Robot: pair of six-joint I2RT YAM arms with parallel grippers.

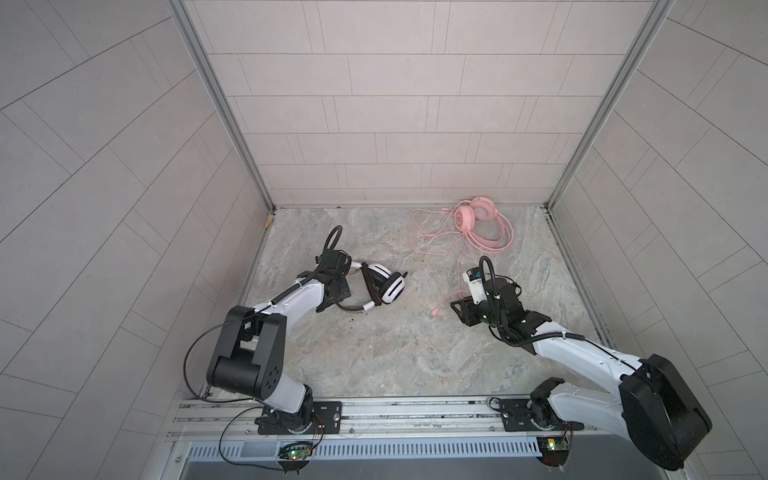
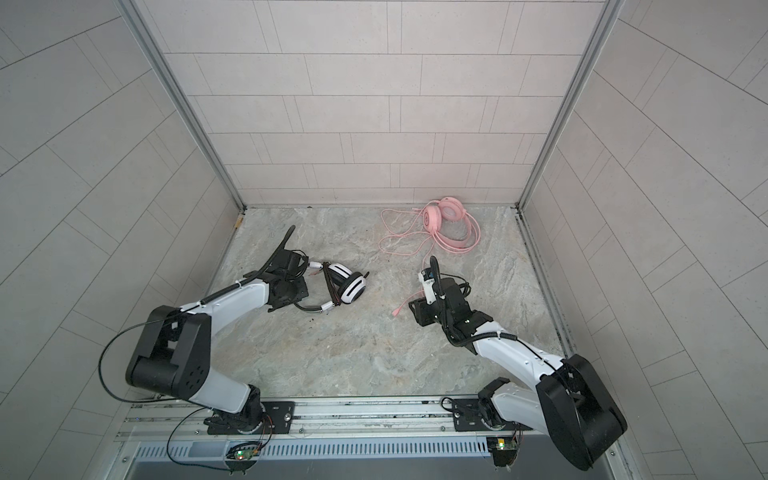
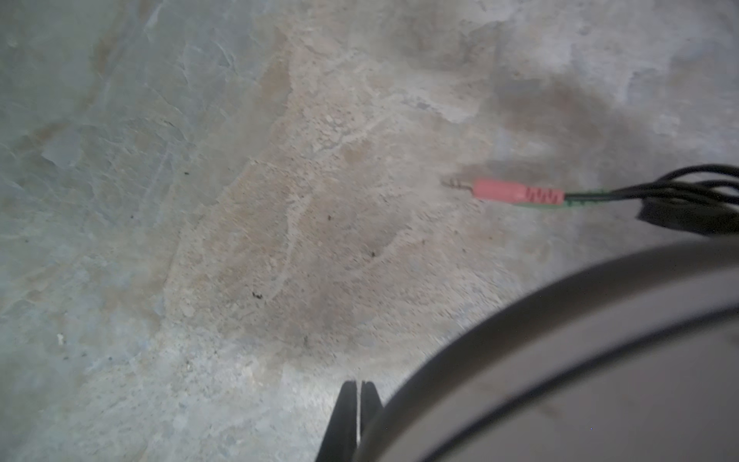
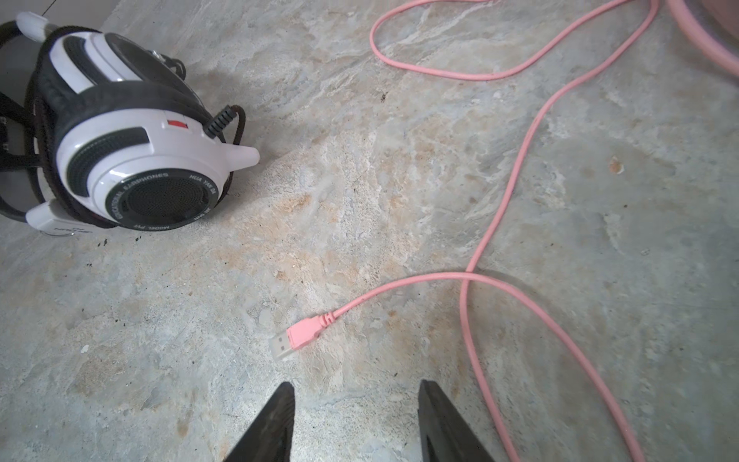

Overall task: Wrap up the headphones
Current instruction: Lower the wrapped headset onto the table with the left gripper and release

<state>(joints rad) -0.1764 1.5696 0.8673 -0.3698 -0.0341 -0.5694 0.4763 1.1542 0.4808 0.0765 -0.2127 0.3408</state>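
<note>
just ahead of my right gripper (image 4: 354, 416), jaws half apart and empty: pink usb plug (image 4: 296, 338), long axis angled across them (left arm farther off).

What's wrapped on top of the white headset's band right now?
Dark cable turns cross the white-and-black headset band; its pink jack lies loose on the table. The left arm hides the band's near side.

Pale tiled walls (image 1: 374, 104) enclose a marbled stone floor (image 1: 395, 353).
</note>
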